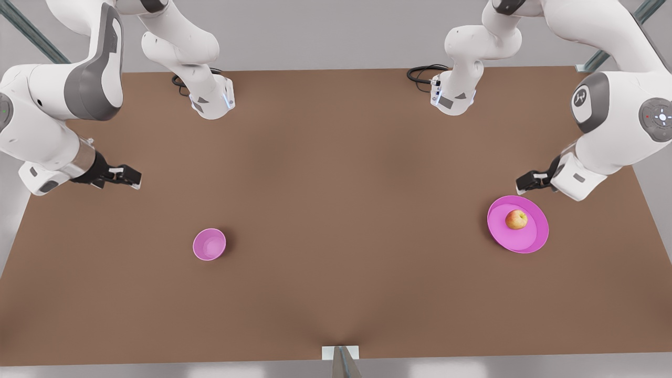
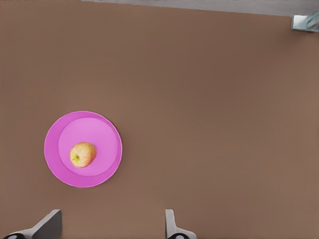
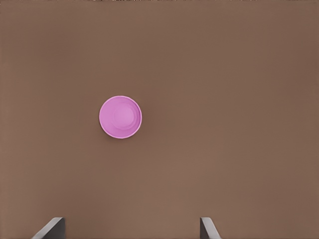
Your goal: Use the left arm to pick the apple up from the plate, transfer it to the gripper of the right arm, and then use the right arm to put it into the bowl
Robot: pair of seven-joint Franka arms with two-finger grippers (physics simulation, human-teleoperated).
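Brown desk [image 1: 336,220] before you: apple [image 1: 516,219] sits on magenta plate [image 1: 530,239] at front view's right, slightly off plate's centre. Left gripper [image 1: 525,184] hangs above desk just beyond plate's far rim, fingers [image 2: 50,224] spread wide, nothing held. Bowl [image 1: 209,244] stands upright at front view's left, well apart from plate. Right gripper [image 1: 128,176] hovers above desk beyond bowl, fingers [image 3: 52,228] also wide apart, holding nothing.

Smooth glossy plate [image 1: 530,239], matt brown table [image 1: 336,210]
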